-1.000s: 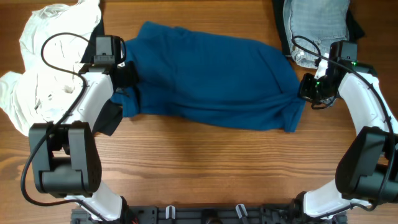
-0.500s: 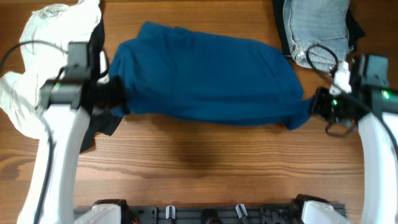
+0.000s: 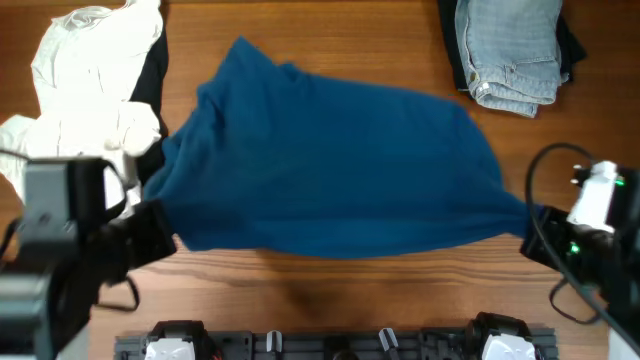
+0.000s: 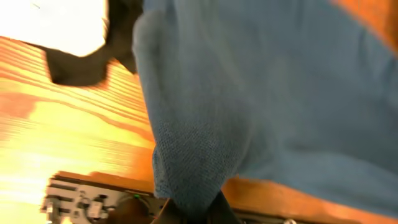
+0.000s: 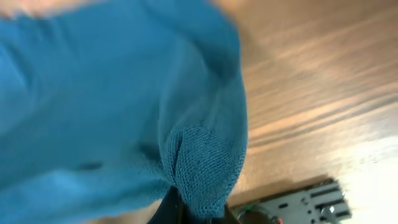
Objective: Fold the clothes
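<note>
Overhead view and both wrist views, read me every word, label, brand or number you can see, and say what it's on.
No text can be read anywhere.
The blue shirt is plain; the white clothes and the folded jeans show no print or legible tag.
Both wrist views are too blurred for any lettering.

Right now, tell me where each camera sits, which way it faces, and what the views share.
Overhead: above the table, looking straight down at the blue shirt, white garment and denim; both arms show, left gripper and right gripper at the shirt's near corners.
Left wrist: on the left arm, looking past its gripper, shut on shirt fabric at the frame's bottom.
Right wrist: same on the right arm.
Shared: all three show the blue shirt and wooden table.
</note>
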Available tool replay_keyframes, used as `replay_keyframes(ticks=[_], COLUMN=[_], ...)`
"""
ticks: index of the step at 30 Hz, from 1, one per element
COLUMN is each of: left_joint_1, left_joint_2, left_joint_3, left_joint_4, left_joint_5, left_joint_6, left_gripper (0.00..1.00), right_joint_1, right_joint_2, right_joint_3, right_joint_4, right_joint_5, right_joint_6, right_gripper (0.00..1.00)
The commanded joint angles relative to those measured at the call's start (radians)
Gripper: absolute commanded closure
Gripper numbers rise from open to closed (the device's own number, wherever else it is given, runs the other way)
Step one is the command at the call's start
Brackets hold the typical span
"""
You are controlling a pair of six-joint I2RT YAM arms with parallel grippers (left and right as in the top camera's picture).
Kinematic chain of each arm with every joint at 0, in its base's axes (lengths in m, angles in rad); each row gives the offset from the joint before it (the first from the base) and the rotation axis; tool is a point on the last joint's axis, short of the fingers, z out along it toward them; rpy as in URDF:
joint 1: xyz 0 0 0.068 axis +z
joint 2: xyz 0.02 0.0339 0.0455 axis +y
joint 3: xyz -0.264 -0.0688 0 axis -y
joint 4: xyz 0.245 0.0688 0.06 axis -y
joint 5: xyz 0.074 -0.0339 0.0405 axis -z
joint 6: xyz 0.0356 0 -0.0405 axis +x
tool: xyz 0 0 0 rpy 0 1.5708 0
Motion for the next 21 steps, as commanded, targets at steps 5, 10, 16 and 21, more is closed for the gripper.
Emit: replay_keyframes(ticks=[5, 10, 16, 21], left_joint_1=[0.006, 0.006, 0.006, 0.06], left_joint_2=[-0.049, -0.04, 0.036, 0.154], left_joint_3=[0.064, 0.064, 0.064, 0.064], left_joint_4=[-0.014, -0.013, 0.057, 0.151], left_joint_5=[-0.145, -0.258, -0.299, -0.303], left_joint_6=[-0.018, -0.063, -0.084, -0.084], left_gripper=[0.96, 0.96, 0.96, 0.96], right_joint_1=[0.003, -0.022, -0.1, -0.197], right_joint_2=[-0.003, -0.001, 0.056, 0.145], right_joint_3=[0.044, 0.044, 0.044, 0.044], right_joint_4=[-0.002, -0.001, 0.097, 0.177], right_joint_5=[0.035, 0.147, 0.107, 0.079], right_joint_6=[0.005, 0.028, 0.047, 0.076], right_gripper=[0.96, 0.96, 0.96, 0.96])
